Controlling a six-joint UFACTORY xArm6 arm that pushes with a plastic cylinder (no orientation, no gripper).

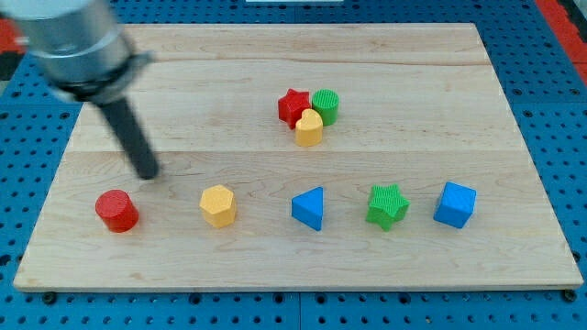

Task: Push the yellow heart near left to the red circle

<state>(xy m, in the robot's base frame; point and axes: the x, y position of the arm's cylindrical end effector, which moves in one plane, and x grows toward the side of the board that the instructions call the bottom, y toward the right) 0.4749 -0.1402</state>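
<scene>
No text, label or number is readable anywhere (blocks and board are unmarked)

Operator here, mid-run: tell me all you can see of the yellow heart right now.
The yellow heart is a small, matte, plastic-looking block with a rounded top, standing flat on the wooden board in the upper middle. It sits in a tight cluster, pressed against the red star at its upper left and the green cylinder at its upper right. My tip is far off toward the view's left, above the red circle, touching nothing.

My arm's grey housing (78,41) is motion-blurred and cut off at the top edge; the yellow heart (309,128) partly hides the red star (292,105).
</scene>
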